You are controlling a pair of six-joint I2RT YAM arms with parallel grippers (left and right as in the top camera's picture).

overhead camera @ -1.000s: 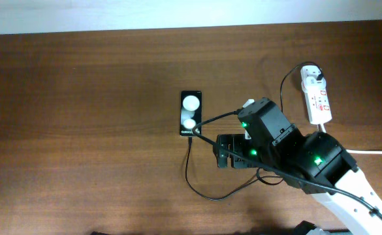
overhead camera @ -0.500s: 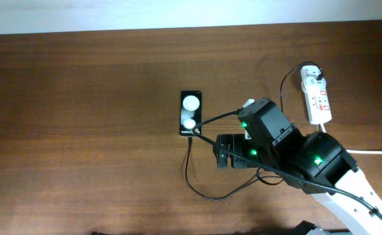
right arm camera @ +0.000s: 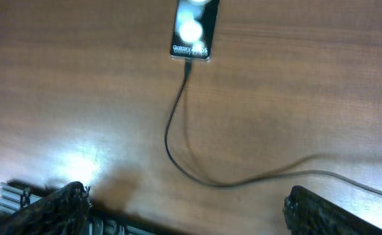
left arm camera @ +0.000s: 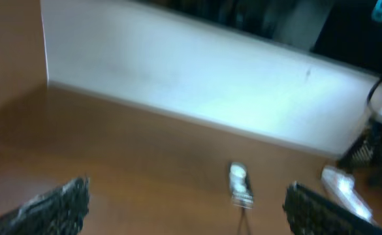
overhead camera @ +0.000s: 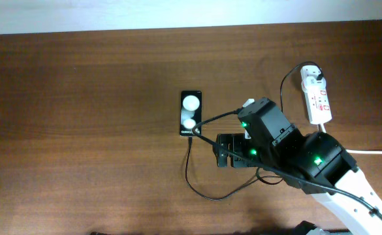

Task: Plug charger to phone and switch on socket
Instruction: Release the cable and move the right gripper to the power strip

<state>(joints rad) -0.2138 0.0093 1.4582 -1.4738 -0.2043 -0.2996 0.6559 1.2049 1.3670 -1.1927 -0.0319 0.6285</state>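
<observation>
The thin black charger cable [right arm camera: 171, 140] seems plugged into the small glossy black phone [overhead camera: 191, 113], so the right gripper [right arm camera: 187, 209], at the phone's four o'clock overhead, gapes empty. The left gripper [left arm camera: 187, 205] gapes too. The white oblong socket strip [overhead camera: 317, 98] waits unswitched at the right gripper's two o'clock.

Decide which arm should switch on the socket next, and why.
Right. The right pincer, open, hovers beside the phone, with the socket close to that arm; the left pincer sees both from far off.
</observation>
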